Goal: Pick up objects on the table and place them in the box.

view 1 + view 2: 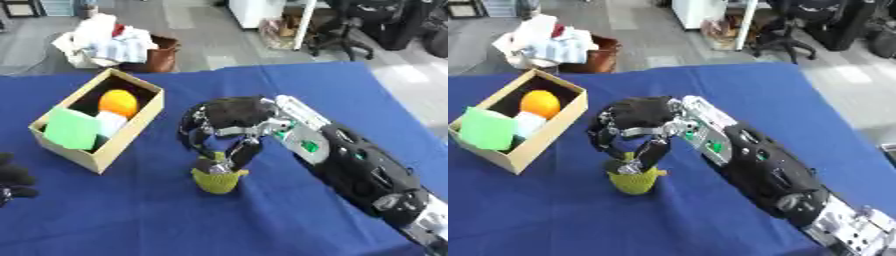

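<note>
A small yellow-green object (217,180) lies on its side on the blue tablecloth (262,85), near the middle front. My right hand (229,120) reaches down over it from the right, with fingers and thumb curled round its top. An open cardboard box (140,121) sits at the left and holds an orange ball (117,103), a green block (71,128) and a white thing (110,122). My left hand (12,178) shows only as dark fingers at the left edge, low down.
Beyond the table's far edge on the floor lie a brown bag (161,56) with white cloth, white furniture and black office chairs (798,30). Bare blue cloth stretches between the box and my right hand.
</note>
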Robot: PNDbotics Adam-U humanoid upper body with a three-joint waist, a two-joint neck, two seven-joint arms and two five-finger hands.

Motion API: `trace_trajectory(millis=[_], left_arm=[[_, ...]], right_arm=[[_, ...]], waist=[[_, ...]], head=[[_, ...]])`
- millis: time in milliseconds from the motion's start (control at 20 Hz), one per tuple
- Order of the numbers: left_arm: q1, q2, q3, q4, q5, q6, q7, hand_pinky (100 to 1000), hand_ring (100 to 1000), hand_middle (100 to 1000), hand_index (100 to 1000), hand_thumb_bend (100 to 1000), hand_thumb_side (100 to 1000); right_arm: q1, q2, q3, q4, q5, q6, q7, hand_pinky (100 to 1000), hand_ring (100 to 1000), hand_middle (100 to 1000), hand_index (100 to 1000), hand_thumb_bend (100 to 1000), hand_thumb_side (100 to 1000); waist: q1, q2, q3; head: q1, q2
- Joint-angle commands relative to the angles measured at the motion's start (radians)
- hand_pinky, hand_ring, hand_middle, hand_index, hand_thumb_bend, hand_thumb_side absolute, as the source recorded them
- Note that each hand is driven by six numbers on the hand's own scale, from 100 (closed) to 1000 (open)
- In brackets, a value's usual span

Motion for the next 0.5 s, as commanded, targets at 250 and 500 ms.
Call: trace_trajectory(millis=[250, 500], left_arm=[[-0.004, 0.017, 0.004, -0.015, 0.001, 0.0, 0.003, 619, 649, 602, 806, 100, 853], [-0.006, 0.017, 0.005, -0.016, 0.002, 0.0, 0.003, 619, 649, 602, 805, 100, 854]], right_arm=[[-0.073, -0.028, -0.044, -0.021, -0.014, -0.15, 0.1, 766, 743, 553, 350, 100, 198], [-0.064, -0.04, -0.044, 0.021, 0.037, -0.15, 0.128, 807, 820, 707, 810, 100, 258]], waist=[[-0.005, -0.016, -0.002], [-0.007, -0.016, -0.001]], head=[[-0.002, -0.005], [0.0, -0.007]])
